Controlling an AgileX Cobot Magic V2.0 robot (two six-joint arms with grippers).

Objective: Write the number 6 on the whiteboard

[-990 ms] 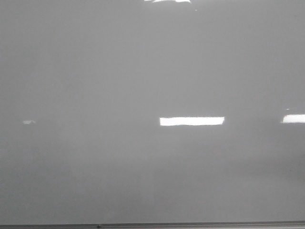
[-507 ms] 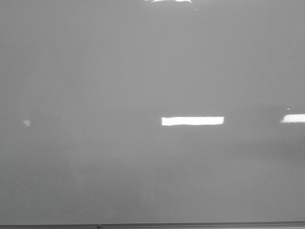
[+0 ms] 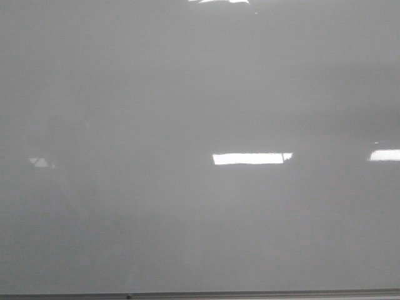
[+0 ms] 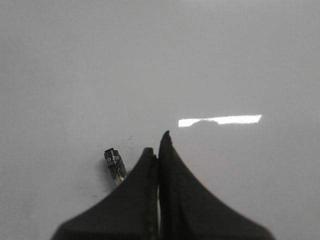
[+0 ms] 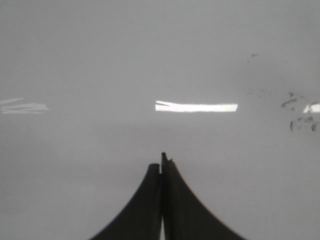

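The whiteboard (image 3: 187, 94) fills the front view as a glossy pale grey sheet, and no number 6 shows on it in any view. Neither gripper shows in the front view. In the left wrist view my left gripper (image 4: 159, 145) hangs over the board (image 4: 150, 60) with its jaws pressed together. A short black marker end (image 4: 113, 162) sticks out from behind one finger; I cannot tell what holds it. In the right wrist view my right gripper (image 5: 161, 162) is shut over the board (image 5: 100, 60), with nothing visible between its jaws.
The board's thin dark frame edge (image 3: 200, 295) runs along the bottom of the front view. Bright rectangular light reflections (image 3: 250, 159) lie on the board. Faint dark smudges (image 5: 300, 117) mark the board in the right wrist view, and tiny specks (image 4: 131, 137) lie near the marker.
Only the light reflections in the front view have shifted slightly; no stroke has appeared on the board.
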